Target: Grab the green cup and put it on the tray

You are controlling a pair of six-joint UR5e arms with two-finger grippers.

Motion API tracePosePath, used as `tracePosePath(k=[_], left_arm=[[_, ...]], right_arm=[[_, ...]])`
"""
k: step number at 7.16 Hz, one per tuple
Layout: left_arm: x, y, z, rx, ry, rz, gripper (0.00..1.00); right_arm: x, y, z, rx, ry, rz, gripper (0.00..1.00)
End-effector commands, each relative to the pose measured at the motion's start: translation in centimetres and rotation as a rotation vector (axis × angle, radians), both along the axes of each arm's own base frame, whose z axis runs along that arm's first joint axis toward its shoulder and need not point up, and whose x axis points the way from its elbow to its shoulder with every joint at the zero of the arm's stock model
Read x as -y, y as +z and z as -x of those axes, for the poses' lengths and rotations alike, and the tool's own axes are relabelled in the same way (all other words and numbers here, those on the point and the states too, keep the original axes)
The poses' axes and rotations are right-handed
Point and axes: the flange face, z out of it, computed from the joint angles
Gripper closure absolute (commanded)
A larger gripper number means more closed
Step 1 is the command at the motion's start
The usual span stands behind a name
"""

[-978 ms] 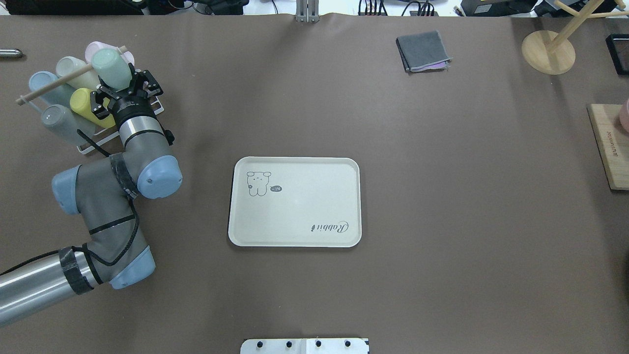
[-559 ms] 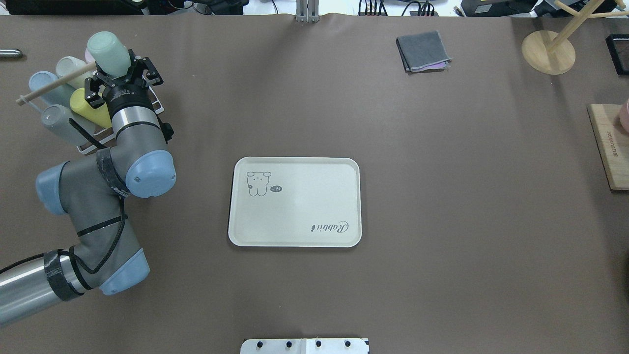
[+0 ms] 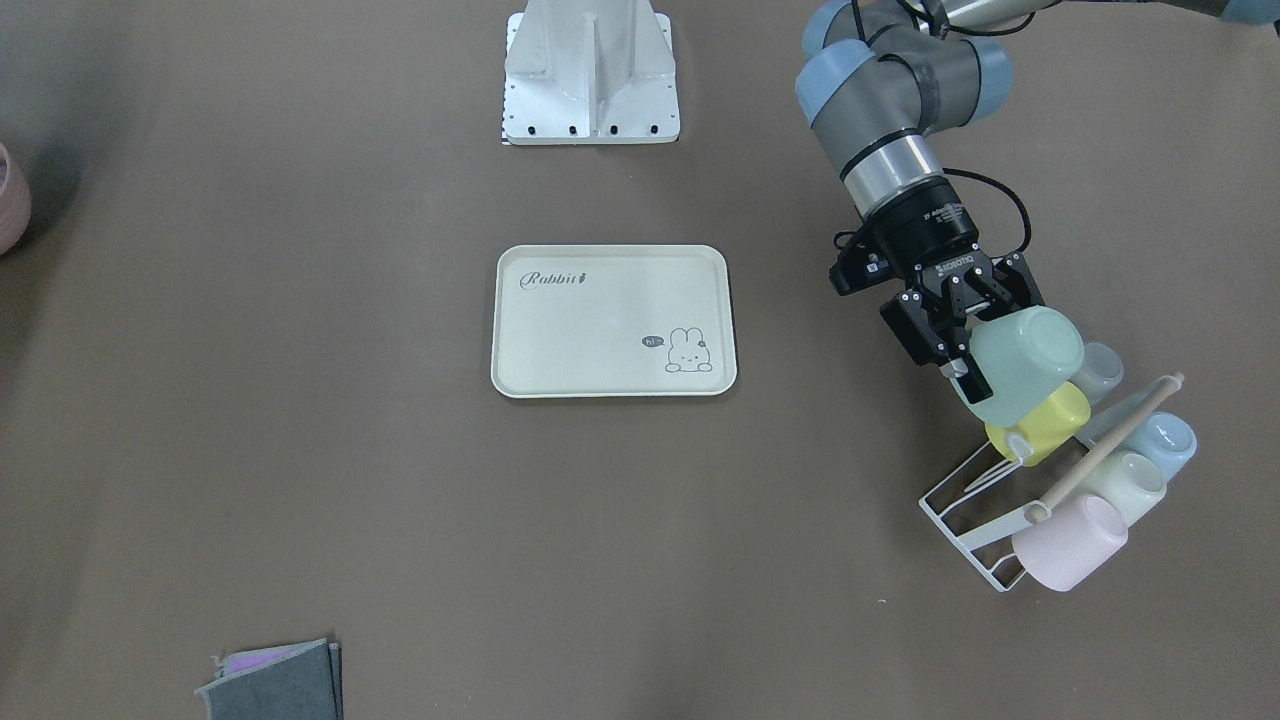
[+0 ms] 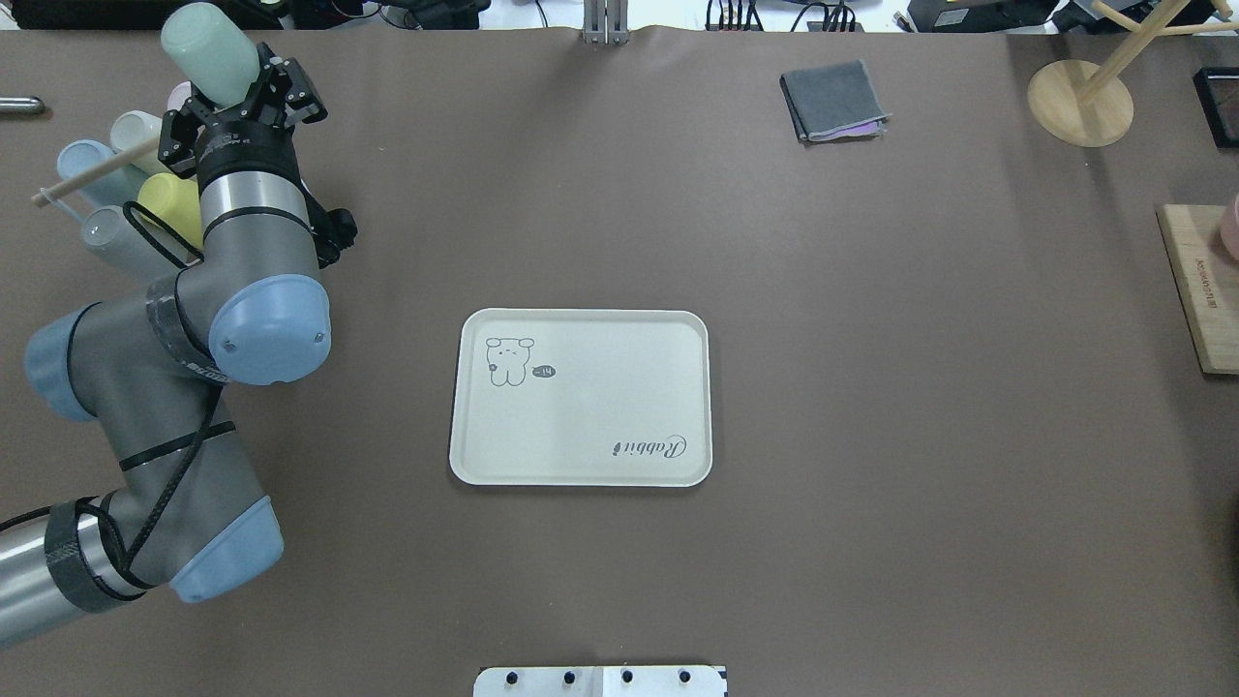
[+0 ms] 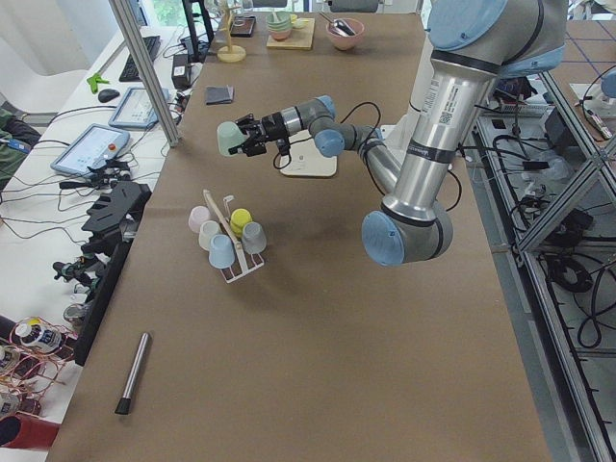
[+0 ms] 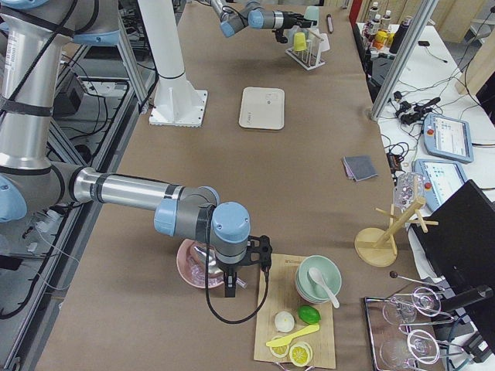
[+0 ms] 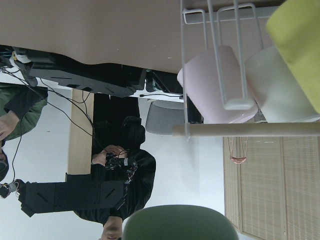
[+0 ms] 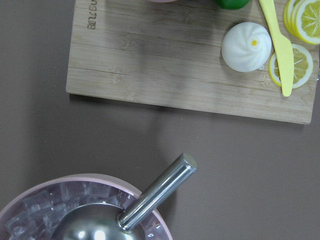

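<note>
My left gripper [image 4: 232, 92] is shut on the mint green cup [image 4: 208, 53] and holds it upside down in the air, above the white wire rack [image 3: 960, 510]. The cup also shows in the front view [image 3: 1025, 365], the left view [image 5: 228, 139] and at the bottom of the left wrist view [image 7: 180, 222]. The cream tray [image 4: 600, 387] lies flat mid-table, nothing on it, well to the right of the cup. My right gripper [image 6: 230, 290] hangs by a pink bowl [image 6: 193, 270] far away; I cannot tell whether it is open or shut.
The rack holds a yellow-green cup [image 3: 1040, 425], a pink cup [image 3: 1070, 545] and off-white, blue and grey cups under a wooden dowel [image 3: 1105, 450]. A folded grey cloth [image 4: 834, 100], a wooden stand [image 4: 1079, 102] and a cutting board [image 4: 1200, 286] lie far right.
My left gripper has lifted the green cup up off the rack and toward the table's far edge. The tray and the other cups have not moved.
</note>
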Motion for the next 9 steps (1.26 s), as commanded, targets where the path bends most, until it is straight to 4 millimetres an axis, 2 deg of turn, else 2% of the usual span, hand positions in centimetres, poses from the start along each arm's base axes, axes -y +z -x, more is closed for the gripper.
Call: tracePosePath(k=[1,2,3,4,6,7,9], left_arm=[[-0.9,-2.2,0.4,-0.213,0.068,-0.08,0.6],[-1.7,-3.5,0.3,-0.376,0.171,-0.124,0.65],[-2.3,-3.9,-0.6,-0.529,0.303,-0.167,0.66],[-2.8,-4.0,-1.4,-0.646,0.348,-0.19,0.66],[-3.9,-3.5,-3.9,-1.062,0.459,-0.089,0.72],[-5.0,-4.1,-4.6,-1.246,0.543,-0.07,0.73],[-8.9,-6.2,-9.0,-1.669,0.612,0.217,0.77]], right_arm=[[-0.1,0.0,0.1,0.007,0.001,0.005,0.0],[-0.1,0.0,0.1,0.007,0.001,0.005,0.0],[-0.2,0.0,0.1,0.009,0.002,0.008,0.0],[0.0,-0.2,0.1,0.019,0.004,0.004,0.0],[0.0,-0.3,0.1,0.019,0.004,-0.005,0.0],[0.1,-0.4,0.1,0.02,0.003,-0.01,0.0],[0.0,-0.3,0.2,0.026,0.004,-0.004,0.0]])
